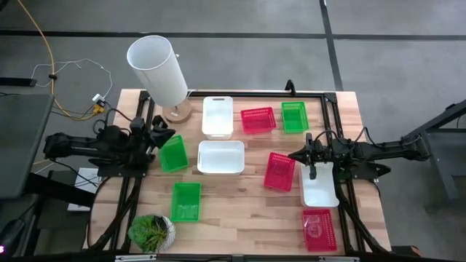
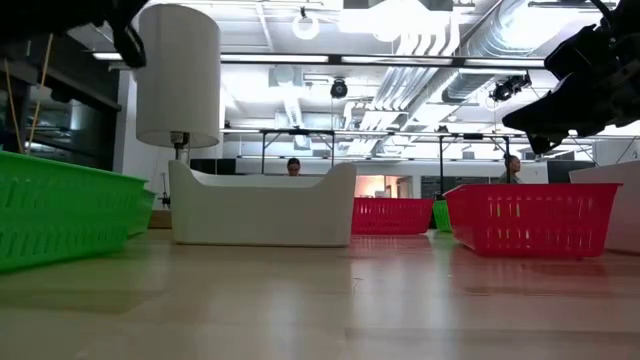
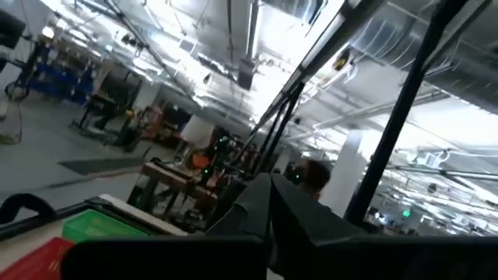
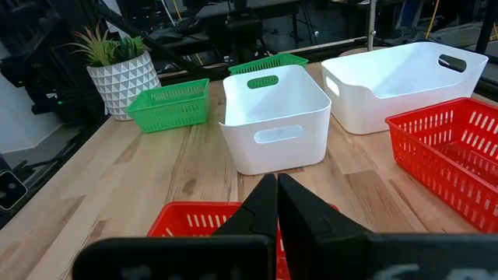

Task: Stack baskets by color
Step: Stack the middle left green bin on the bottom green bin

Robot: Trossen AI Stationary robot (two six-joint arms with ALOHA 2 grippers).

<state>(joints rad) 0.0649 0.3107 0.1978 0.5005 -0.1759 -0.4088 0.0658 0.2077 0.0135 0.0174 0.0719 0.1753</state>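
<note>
Baskets lie singly across the table. White baskets sit at the back (image 1: 218, 116), in the middle (image 1: 220, 156) and on the right (image 1: 318, 191). Red ones are at the back (image 1: 258, 119), right of centre (image 1: 279, 172) and front right (image 1: 319, 228). Green ones are back right (image 1: 294, 116), left (image 1: 173, 153) and front left (image 1: 186, 201). My left gripper (image 1: 162, 135) is shut and empty, hovering just behind the left green basket. My right gripper (image 1: 297, 155) (image 4: 276, 194) is shut and empty, above the tilted red basket (image 4: 194, 222), facing the middle white basket (image 4: 272, 124).
A tall white cylinder lamp (image 1: 156, 65) stands at the back left. A potted plant (image 1: 151, 231) sits at the front left corner. A black frame runs along the table's back and sides. People show in the room beyond the table.
</note>
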